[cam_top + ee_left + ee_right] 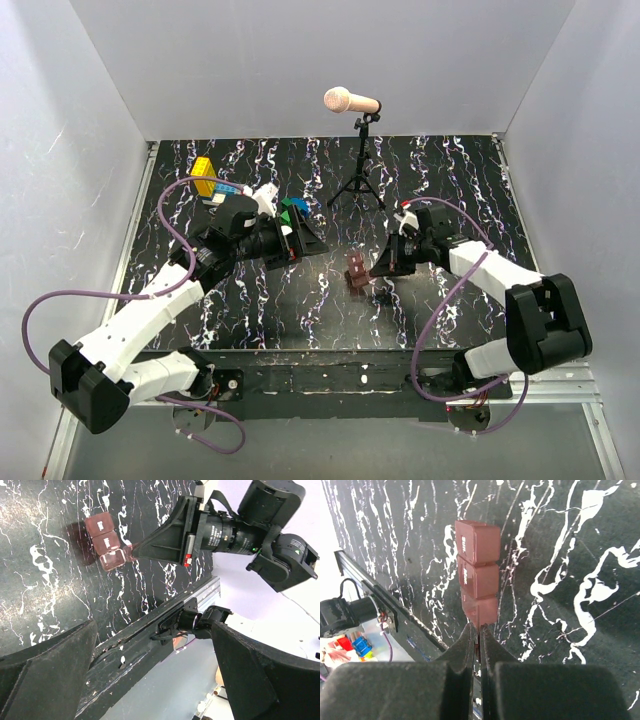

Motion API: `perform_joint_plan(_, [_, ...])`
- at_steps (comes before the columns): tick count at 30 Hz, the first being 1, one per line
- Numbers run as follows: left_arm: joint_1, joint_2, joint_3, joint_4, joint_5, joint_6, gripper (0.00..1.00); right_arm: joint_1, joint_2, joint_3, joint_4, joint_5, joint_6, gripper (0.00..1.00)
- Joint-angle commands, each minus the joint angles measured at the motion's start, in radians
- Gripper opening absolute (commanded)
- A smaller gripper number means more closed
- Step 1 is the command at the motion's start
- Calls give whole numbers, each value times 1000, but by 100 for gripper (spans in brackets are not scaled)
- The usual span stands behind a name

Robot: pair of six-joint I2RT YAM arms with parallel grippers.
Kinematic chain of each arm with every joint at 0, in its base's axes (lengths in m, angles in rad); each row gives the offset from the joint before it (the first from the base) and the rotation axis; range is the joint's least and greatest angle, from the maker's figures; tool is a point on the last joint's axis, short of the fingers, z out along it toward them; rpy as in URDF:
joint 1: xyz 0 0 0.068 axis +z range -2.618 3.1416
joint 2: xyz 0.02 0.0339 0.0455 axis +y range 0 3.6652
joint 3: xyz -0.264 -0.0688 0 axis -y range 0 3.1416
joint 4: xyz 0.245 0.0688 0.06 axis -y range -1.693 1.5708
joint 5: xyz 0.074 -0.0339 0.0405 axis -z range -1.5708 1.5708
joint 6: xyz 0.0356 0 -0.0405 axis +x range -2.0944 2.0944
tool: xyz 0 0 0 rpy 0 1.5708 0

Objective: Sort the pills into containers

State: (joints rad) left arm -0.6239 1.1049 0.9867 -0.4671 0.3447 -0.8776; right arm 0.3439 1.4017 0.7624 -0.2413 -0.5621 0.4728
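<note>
The container, a small reddish-brown box (355, 272) with three pale pinkish lid segments, is held up above the black marbled table; it also shows in the left wrist view (105, 542) and the right wrist view (477, 575). My right gripper (378, 272) is shut on a thin lid flap at the box's near end, as the right wrist view (479, 630) and the left wrist view (134, 554) show. My left gripper (315, 240) is wide open and empty (155, 630), to the left of the box, apart from it. No pills are in view.
A microphone (352, 101) on a black tripod (358, 185) stands at the back centre. A yellow block (203, 175) and green and blue blocks (293, 207) lie behind my left arm. The table's metal front rail (150, 625) runs along the near edge.
</note>
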Motion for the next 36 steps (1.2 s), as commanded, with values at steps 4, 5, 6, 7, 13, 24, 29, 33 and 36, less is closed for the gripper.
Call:
perform_joint_plan(4, [1, -36, 18, -1, -9, 6, 98, -17, 59, -14, 79, 18, 39, 1])
perform_joint_plan(5, [1, -37, 17, -1, -9, 6, 98, -19, 63, -17, 79, 24, 44, 1])
perform_joint_plan(6, [3, -40, 17, -1, -9, 6, 98, -20, 66, -18, 79, 30, 47, 1])
perform_joint_plan(7, [1, -40, 15, -1, -10, 8, 98, -20, 72, -21, 79, 31, 47, 1])
perform_joint_plan(13, [1, -53, 9, -1, -15, 3, 98, -26, 88, -15, 28, 82, 63, 18])
perform_joint_plan(24, [1, -63, 3, -11, -27, 3, 98, -26, 0, -2, -45, 157, 59, 70])
perform_joint_plan(29, [1, -57, 4, -13, -30, 5, 98, -26, -73, 20, -90, 192, 49, 90])
perform_joint_plan(33, [1, -45, 4, -12, -32, 5, 98, -28, -142, 43, -122, 205, 29, 98])
perform_joint_plan(36, [1, -24, 7, -5, -33, 8, 98, -28, -170, 70, -153, 203, 12, 98])
